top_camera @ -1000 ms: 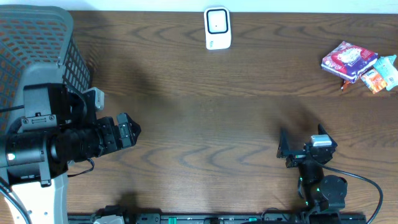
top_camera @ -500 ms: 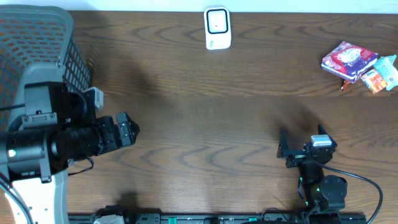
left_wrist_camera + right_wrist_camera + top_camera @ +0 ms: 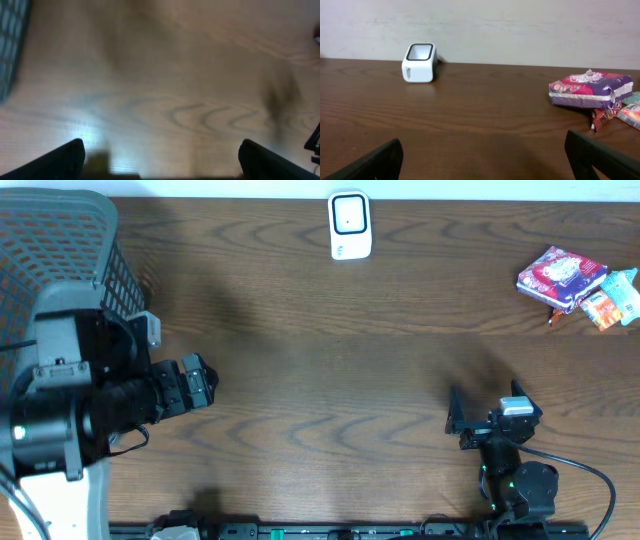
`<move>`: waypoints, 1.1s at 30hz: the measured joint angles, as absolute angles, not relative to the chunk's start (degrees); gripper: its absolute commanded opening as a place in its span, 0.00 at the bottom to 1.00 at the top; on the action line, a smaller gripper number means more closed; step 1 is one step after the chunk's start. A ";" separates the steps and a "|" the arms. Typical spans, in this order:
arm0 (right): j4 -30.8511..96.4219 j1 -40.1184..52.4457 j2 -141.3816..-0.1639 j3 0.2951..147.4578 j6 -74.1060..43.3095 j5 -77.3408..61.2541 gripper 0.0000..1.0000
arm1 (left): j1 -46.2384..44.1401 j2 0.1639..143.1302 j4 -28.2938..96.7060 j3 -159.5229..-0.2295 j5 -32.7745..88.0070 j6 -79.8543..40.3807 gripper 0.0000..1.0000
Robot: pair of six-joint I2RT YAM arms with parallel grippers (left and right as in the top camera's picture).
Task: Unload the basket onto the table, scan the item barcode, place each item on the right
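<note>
The white barcode scanner (image 3: 350, 225) stands at the table's far edge, centre; in the right wrist view the scanner (image 3: 419, 62) faces up near the wall. A purple-and-red packet (image 3: 560, 277) lies at the far right, the same packet (image 3: 590, 90) right of centre in the right wrist view, with smaller packets (image 3: 612, 298) beside it. My left gripper (image 3: 200, 383) hovers open at the left, far from the items; its view shows only blurred wood between the fingers (image 3: 67, 160). My right gripper (image 3: 487, 408) hovers open near the front right, nothing between its fingers (image 3: 375, 165).
A large mesh basket (image 3: 60, 250) takes up the far left corner, behind my left arm; its mesh (image 3: 9, 45) shows at the left edge of the left wrist view. A dark rail (image 3: 350, 531) runs along the front edge.
My left gripper has drawn back a little to the left and away from the front edge. The right arm and the items have not moved.
</note>
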State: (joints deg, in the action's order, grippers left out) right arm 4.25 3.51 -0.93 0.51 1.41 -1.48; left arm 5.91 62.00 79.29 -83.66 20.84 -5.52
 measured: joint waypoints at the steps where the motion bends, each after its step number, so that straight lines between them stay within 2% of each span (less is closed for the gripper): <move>1: 4.23 3.51 -0.91 0.51 1.43 -1.48 0.99 | 4.95 60.88 77.45 -82.78 20.67 -4.91 0.98; 11: 4.23 3.51 -0.82 0.51 1.58 -1.45 0.99 | -5.72 42.65 58.37 -64.12 20.64 3.03 0.98; 18: 4.25 3.51 -0.73 0.51 1.58 -1.45 0.99 | -6.11 29.76 57.41 -54.61 20.62 4.60 0.98; 28: 4.23 3.51 -0.73 0.51 1.58 -1.45 0.99 | -6.11 23.64 57.06 -50.06 20.62 8.08 0.98; 33: 4.23 3.51 -0.73 0.51 1.58 -1.45 0.99 | -6.11 20.23 51.70 -46.94 20.58 10.57 0.98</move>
